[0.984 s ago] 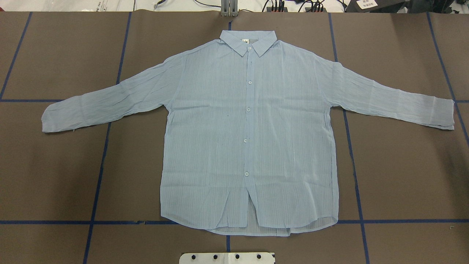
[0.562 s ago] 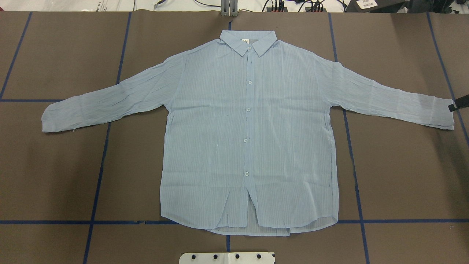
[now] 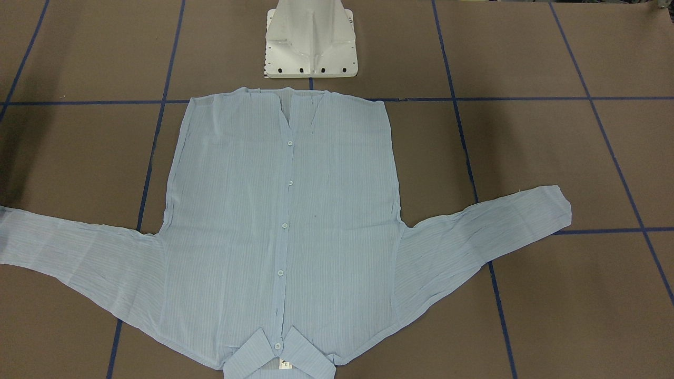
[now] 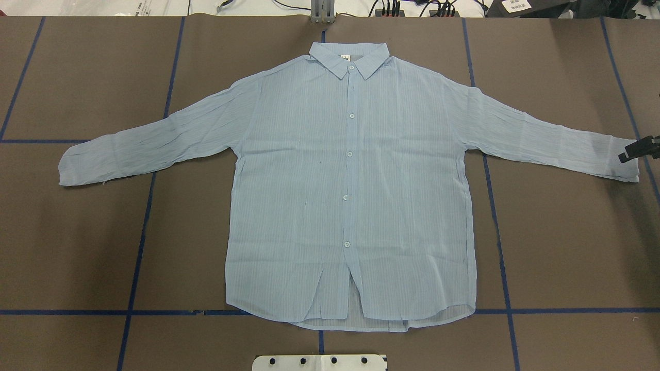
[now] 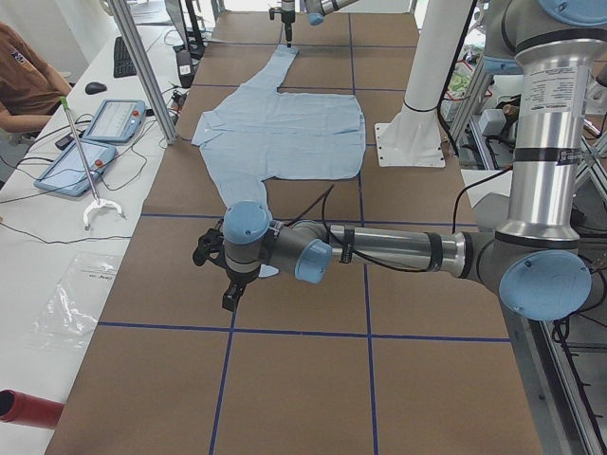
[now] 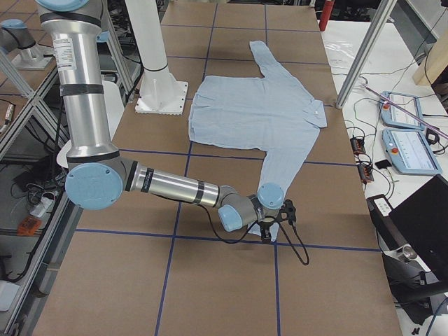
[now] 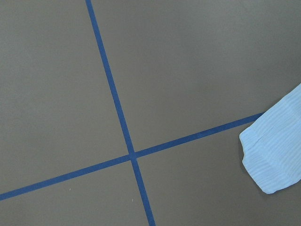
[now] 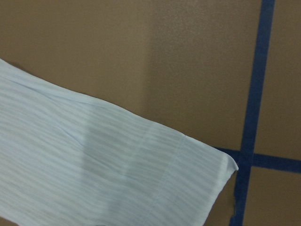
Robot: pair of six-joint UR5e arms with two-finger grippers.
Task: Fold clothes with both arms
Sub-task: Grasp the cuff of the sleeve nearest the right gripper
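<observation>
The pale blue striped shirt (image 4: pixel 350 196) lies flat and buttoned on the brown table, collar at the far side, both sleeves spread outward. My right gripper (image 4: pixel 638 148) enters at the overhead view's right edge, just over the right sleeve's cuff (image 4: pixel 621 159); only a black tip shows, so I cannot tell its state. The right wrist view shows that cuff (image 8: pixel 188 179) close below, with no fingers in view. My left gripper (image 5: pixel 230 289) hangs high over bare table beyond the left cuff (image 7: pixel 275 150); I cannot tell whether it is open or shut.
The white pedestal base (image 4: pixel 319 362) stands at the near edge behind the shirt's hem. Blue tape lines (image 7: pixel 117 113) cross the brown table. A person (image 5: pixel 24 81) sits at a side desk with tablets (image 5: pixel 114 118). Aluminium posts (image 6: pixel 364 49) stand along the far side.
The right gripper's black tip has come into the overhead view at the right edge and moved inward over the right cuff. The shirt has not moved.
</observation>
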